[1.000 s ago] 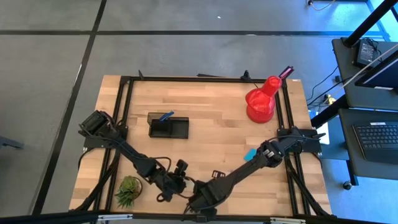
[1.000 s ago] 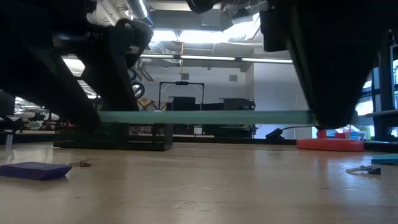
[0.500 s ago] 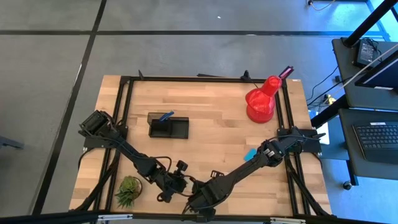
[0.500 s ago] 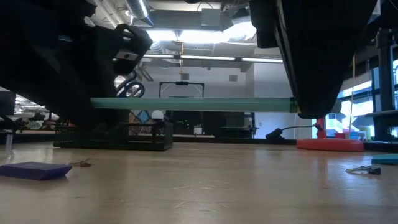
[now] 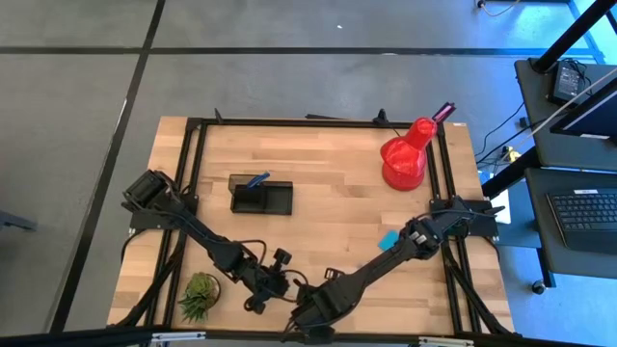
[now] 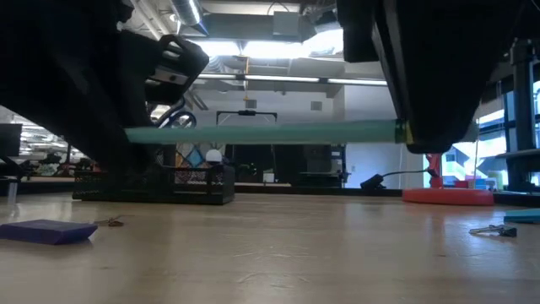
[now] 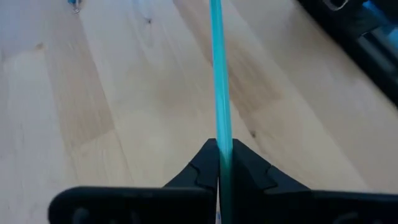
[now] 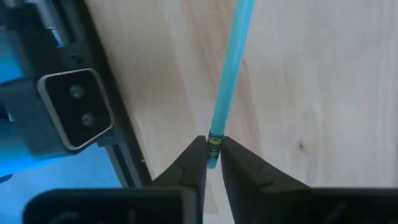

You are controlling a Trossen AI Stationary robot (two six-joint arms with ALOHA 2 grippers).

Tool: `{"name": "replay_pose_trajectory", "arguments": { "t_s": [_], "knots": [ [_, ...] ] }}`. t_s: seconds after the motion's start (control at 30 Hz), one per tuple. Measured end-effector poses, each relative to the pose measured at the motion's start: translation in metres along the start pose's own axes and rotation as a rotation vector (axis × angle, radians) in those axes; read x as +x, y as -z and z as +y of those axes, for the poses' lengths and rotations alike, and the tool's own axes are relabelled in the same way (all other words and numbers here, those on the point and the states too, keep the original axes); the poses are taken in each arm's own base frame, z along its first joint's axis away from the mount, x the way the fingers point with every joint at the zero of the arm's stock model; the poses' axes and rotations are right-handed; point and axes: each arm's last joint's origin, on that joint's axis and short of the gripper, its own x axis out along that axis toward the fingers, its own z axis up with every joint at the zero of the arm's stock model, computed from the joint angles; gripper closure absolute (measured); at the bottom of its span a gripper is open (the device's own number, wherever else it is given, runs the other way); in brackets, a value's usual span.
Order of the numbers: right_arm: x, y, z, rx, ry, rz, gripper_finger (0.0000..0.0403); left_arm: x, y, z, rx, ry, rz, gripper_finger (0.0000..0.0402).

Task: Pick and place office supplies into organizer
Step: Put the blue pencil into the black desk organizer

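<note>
A thin teal pencil (image 6: 261,133) hangs level above the table near its front edge, held at both ends. My left gripper (image 7: 219,167) is shut on one end, on the left in the low view. My right gripper (image 8: 213,155) is shut on the other end. In the high view the two grippers meet at the front middle (image 5: 289,294), and the arms hide the pencil. The black organizer (image 5: 261,196) stands at the far left with a blue item (image 5: 256,179) in its cup end. My left gripper pinches the pencil's plain end (image 7: 221,146) between its two fingers, which point down at a slant to the pencil. The pencil runs out from the fingertips, level and clear of the table. My right gripper pinches the pencil's banded end (image 8: 213,142) between its two fingertips. The fingers point down, across the pencil, which runs out from them, clear of the table.
A red desk lamp (image 5: 405,159) stands at the far right and a green plant (image 5: 200,294) at the near left. A cyan pad (image 5: 388,240) lies by the right arm. A purple pad (image 6: 46,230) and a small clip (image 6: 494,230) lie on the table.
Both grippers have stayed at about the same height with the pencil, which stays level above the table. Its banded end has shifted a little toward the table's left.
</note>
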Motion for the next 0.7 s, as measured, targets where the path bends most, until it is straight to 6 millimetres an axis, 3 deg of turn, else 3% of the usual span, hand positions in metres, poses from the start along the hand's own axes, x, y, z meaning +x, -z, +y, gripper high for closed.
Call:
{"name": "replay_pose_trajectory", "arguments": {
  "t_s": [0.27, 0.4, 0.6, 0.7],
  "knots": [
    [-0.017, 0.007, -0.001, -0.027, 0.035, -0.023, 0.0317, -0.012, -0.007, 0.004, -0.035, 0.035, -0.033, 0.0386],
    [-0.046, 0.012, -0.005, -0.079, 0.029, -0.063, 0.0293, -0.024, -0.013, 0.007, -0.050, 0.051, -0.068, 0.0386],
    [-0.105, 0.033, -0.007, -0.136, 0.085, -0.273, 0.0282, -0.047, -0.022, 0.010, -0.052, 0.114, -0.115, 0.0388],
    [-0.121, 0.037, -0.009, -0.133, 0.070, -0.323, 0.0282, -0.056, -0.027, 0.010, -0.025, 0.149, -0.158, 0.0388]
  ]
}}
